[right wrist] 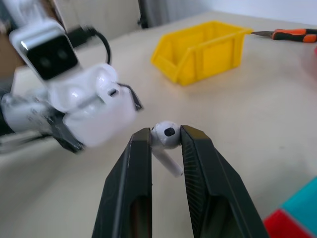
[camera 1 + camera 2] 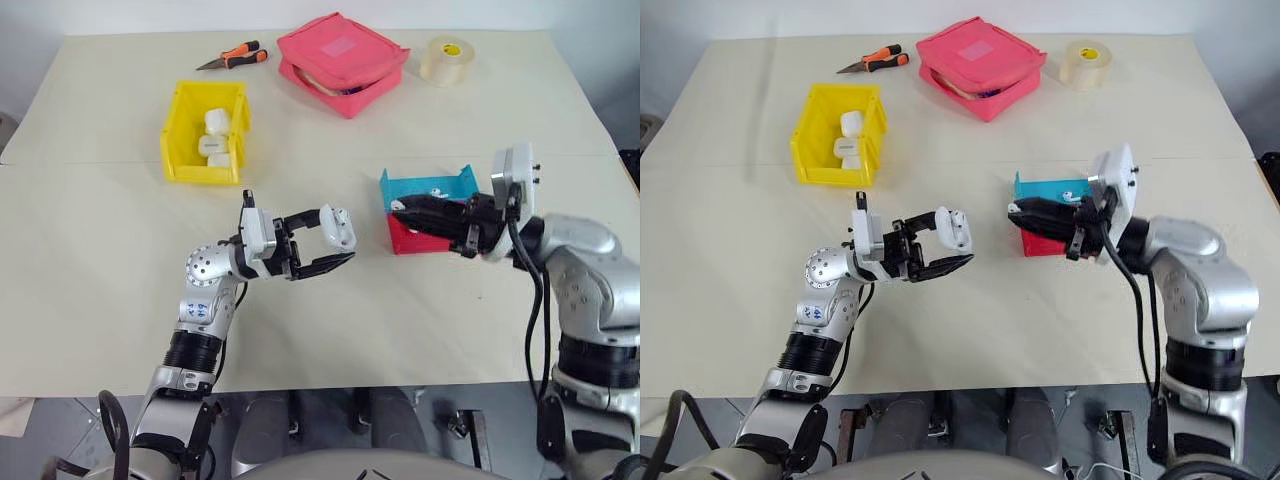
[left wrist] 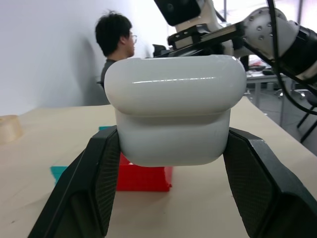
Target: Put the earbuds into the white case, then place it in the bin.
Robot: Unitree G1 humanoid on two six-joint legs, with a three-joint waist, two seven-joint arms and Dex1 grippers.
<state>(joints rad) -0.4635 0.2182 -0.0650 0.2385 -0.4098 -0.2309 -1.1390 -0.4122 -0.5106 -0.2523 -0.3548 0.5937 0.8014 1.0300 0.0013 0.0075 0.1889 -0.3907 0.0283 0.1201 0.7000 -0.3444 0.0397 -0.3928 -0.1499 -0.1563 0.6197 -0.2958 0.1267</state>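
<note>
The left gripper clamped the open white case mid-table; the right gripper pinched one earbud nearby, not yet inserted. The yellow bin waited far left.

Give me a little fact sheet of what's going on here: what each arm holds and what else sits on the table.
left tool: shut on the white case, lid open
right tool: shut on one earbud, apart from the case
yellow bin: holds several white cases
red and blue trays: by the right arm
far side of table: pink pouch, tape roll, orange-handled pliers
background: a person beyond the table
</note>
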